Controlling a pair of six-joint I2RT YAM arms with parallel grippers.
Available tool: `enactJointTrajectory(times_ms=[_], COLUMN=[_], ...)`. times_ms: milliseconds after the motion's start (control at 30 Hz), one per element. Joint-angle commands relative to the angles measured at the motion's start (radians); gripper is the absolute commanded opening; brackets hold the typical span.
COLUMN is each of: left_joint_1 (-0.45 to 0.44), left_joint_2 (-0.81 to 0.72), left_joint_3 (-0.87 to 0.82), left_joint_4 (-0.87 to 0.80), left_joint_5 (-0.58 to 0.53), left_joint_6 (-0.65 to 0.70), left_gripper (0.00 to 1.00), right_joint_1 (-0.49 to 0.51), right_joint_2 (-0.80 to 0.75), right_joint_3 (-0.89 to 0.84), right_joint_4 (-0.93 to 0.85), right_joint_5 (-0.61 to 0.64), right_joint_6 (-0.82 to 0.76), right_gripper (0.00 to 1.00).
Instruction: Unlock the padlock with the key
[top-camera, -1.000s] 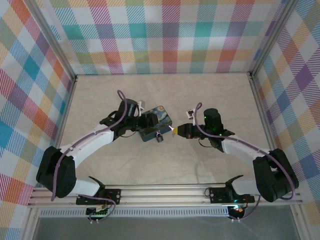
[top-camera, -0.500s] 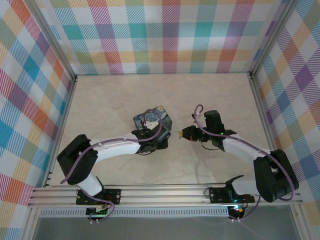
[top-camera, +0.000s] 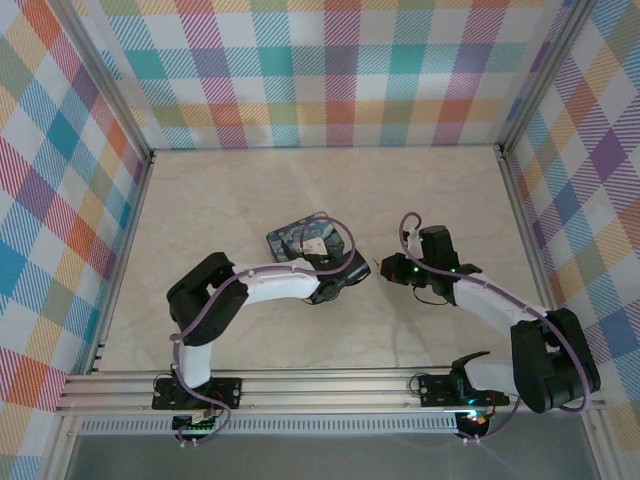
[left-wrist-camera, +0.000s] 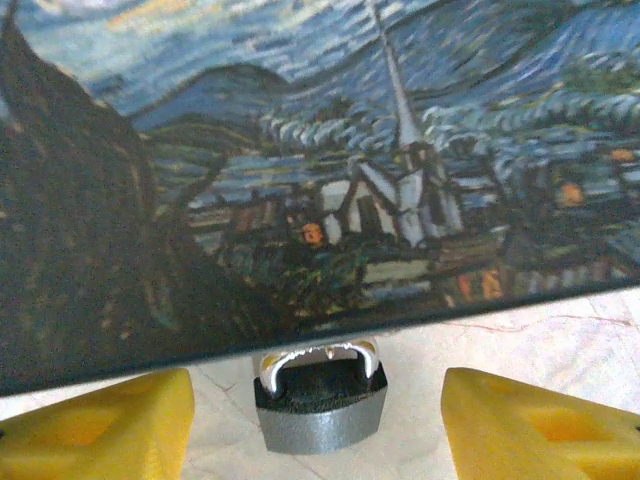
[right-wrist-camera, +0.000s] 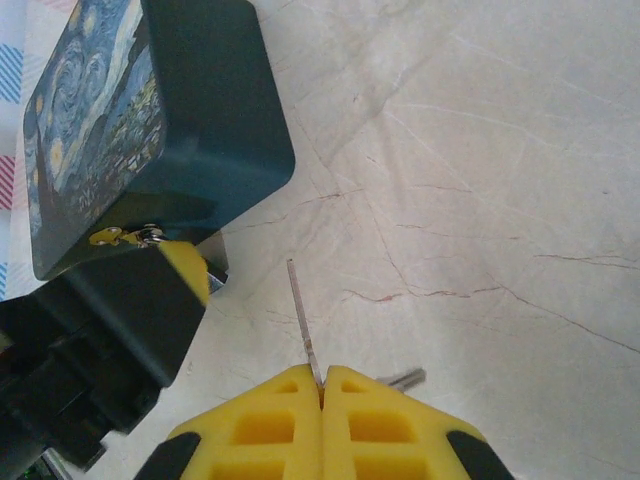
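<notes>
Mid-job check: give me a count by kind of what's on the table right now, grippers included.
padlock: 1
keys: 2
painted box: 1
grippers: 2 (left gripper, right gripper)
Total: 6

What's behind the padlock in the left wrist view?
The swirl-painted box rises right behind the padlock. The silver shackle arches just under the box's lower edge; whatever it loops through is covered by that edge.
</notes>
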Motion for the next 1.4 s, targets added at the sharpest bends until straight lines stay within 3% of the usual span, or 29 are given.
enactJointTrajectory(times_ms=[0,200,467,733,867,1133,1367], left_joint_1=[0.000,0.016,0.038,0.185,0.243,0.385,0.413], left_joint_2=[0.037,0.082,0.049,-0.196,-0.321,-0.441,-0.503], left_joint_3=[0.034,0.063,0.019,-0.116,-0.119,-0.192,-0.206], left_joint_4=[-0.059,-0.057,-0.015,0.123,0.103,0.183,0.195], left_joint_5=[-0.049,-0.058,-0.021,0.281,0.401,0.729,0.839], left_joint_6=[-0.075,-0.096,-0.088,0.057,0.118,0.026,-0.015], left_gripper=[0.64,0.54,0.30,0.17,0.17,0.17,0.17], right_joint_1=[-0.005,-0.005,-0.004,0.033,0.120,0.267,0.303], right_joint_2=[-0.030,-0.030,-0.025,-0.016,-0.034,-0.030,0.024], right_joint_3=[-0.011,-0.014,-0.010,-0.009,0.003,0.076,0.152], right_joint_4=[-0.012,-0.005,-0.004,0.029,0.040,0.148,0.124], right_joint_5=[0.002,-0.021,-0.113,-0.220,-0.225,-0.164,-0.169], right_joint_6=[-0.027,-0.031,-0.061,-0.053,-0.040,0.014,-0.083], right_gripper=[0.00,0.00,0.01,0.02,0.02,0.01,0.01])
